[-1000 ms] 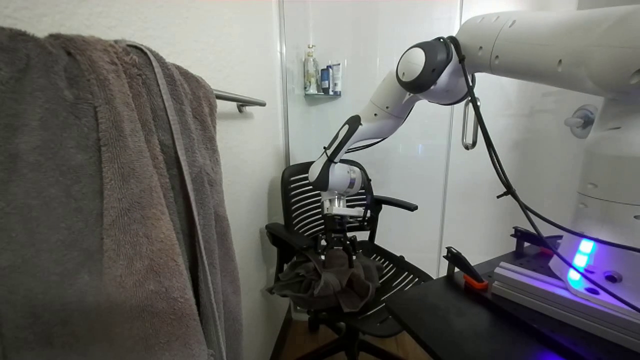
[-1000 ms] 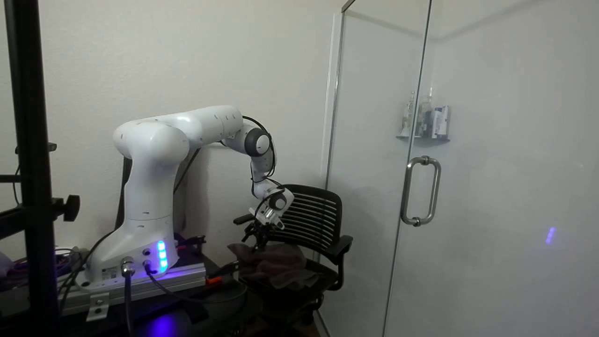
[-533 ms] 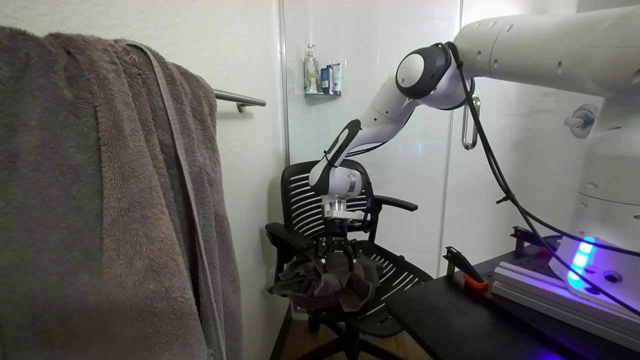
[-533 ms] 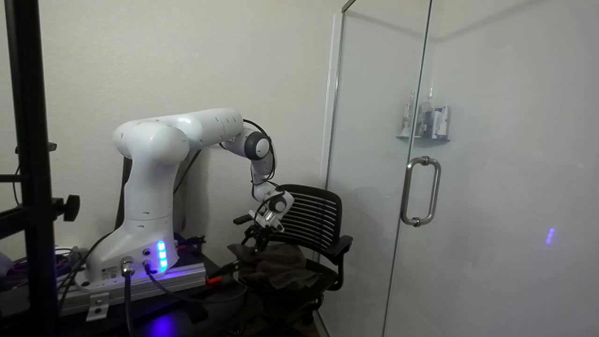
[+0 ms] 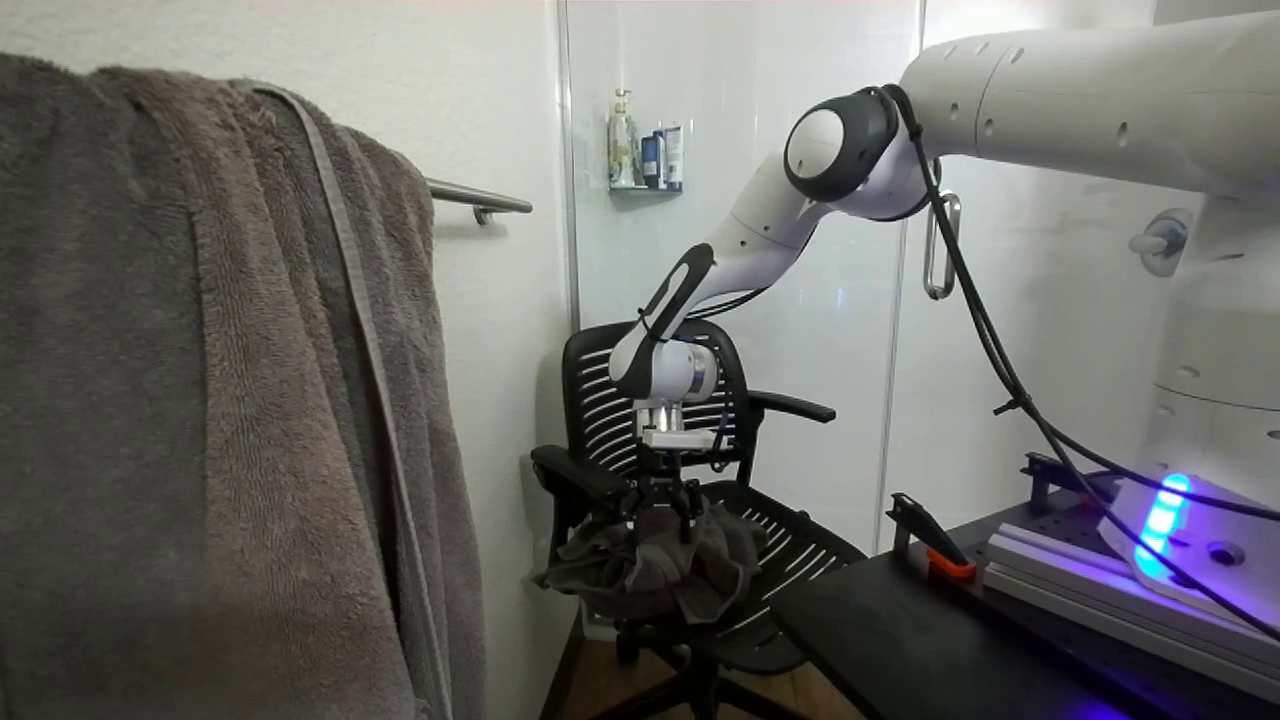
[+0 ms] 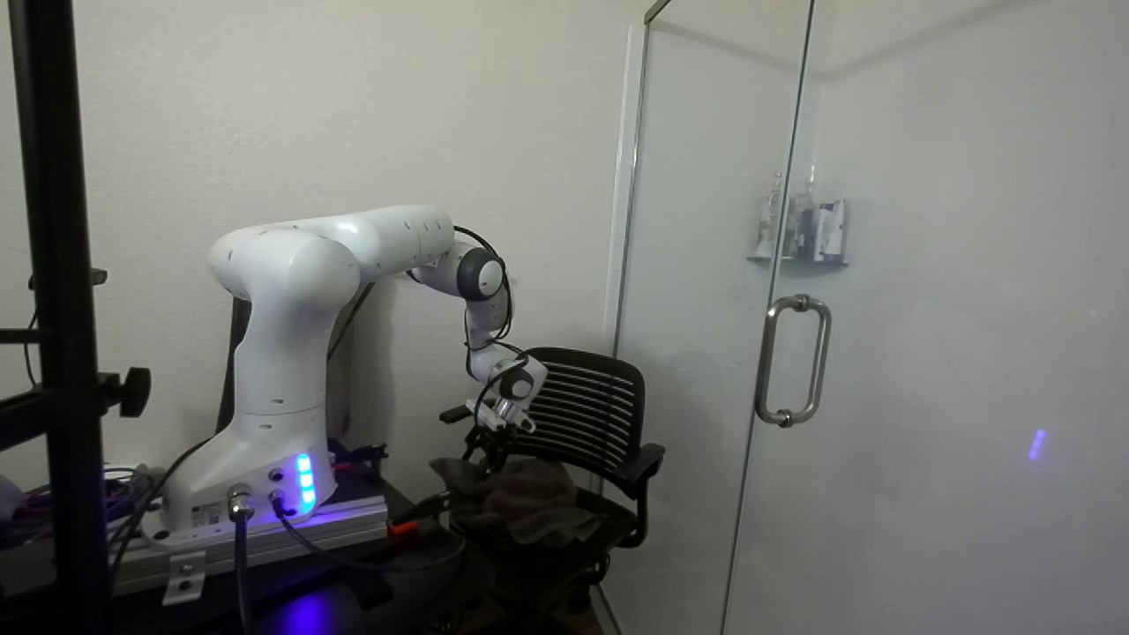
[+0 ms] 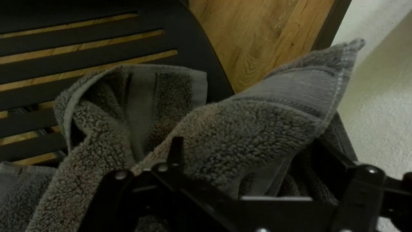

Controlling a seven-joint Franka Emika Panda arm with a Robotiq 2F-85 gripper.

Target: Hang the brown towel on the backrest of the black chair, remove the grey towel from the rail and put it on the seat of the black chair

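White textured wall (image 5: 500, 300) runs along the left and meets a glass shower enclosure (image 6: 697, 309) at the far side, where a small corner shelf (image 5: 645, 190) carries bottles (image 5: 622, 150). Wood-grained flooring (image 7: 257, 35) shows beneath the black chair (image 6: 586, 414), whose slatted backrest (image 5: 600, 400) stands near that glass. On the near right, a dark table (image 5: 900, 620) bears the base of the white arm (image 5: 765, 235). Large and thick-folded, the grey towel (image 5: 300, 400) hangs over the rail (image 5: 470, 194) at the near left, well apart from the chair. On the seat (image 5: 765, 645) lies a rumpled grey-brown terry cloth (image 5: 660, 575), heaped mostly on the left half; whether it is the brown towel I cannot tell. Pointing down over this heap, the gripper (image 5: 659, 532) has its jaws parted wide, black fingers (image 7: 176, 153) to either side of a raised fold. In the wrist view that fold lies loose between them, one woven-banded corner jutting toward the wall on the right. Dark fingertips overlap the dark cloth in both exterior views, so whether they touch it cannot be made out.
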